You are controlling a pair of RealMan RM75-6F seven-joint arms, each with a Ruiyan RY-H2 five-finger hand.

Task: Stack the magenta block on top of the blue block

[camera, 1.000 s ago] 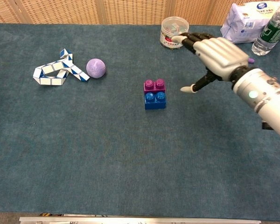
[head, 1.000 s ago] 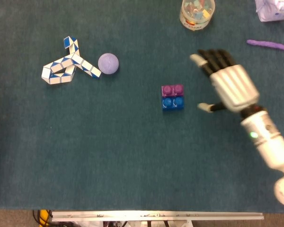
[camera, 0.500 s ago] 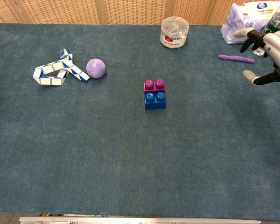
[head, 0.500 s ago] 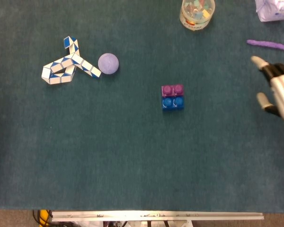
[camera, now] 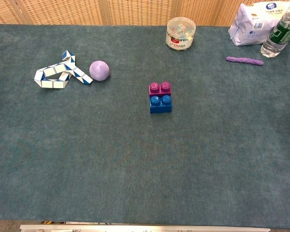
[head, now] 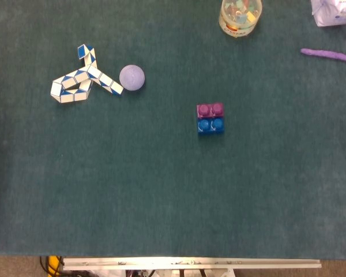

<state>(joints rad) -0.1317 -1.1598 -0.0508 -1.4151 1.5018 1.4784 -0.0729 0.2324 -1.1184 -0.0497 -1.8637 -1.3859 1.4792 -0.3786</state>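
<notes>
- Magenta studded plastic block [head: 210, 109] touching blue studded plastic block [head: 210, 125], mid-table [head: 161, 196].
- Lilac ball [head: 132, 77] beside blue-and-white folding snake puzzle [head: 82, 81], toward the left edge.
- Clear round tub [head: 240, 15] at the far edge.

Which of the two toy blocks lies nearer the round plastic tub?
The magenta block: it sits on the side toward the tub, touching the blue block, which lies nearer the camera.

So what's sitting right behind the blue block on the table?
The magenta block lies directly behind the blue block, touching it, both on the table. Nothing sits on top of either block.
</notes>
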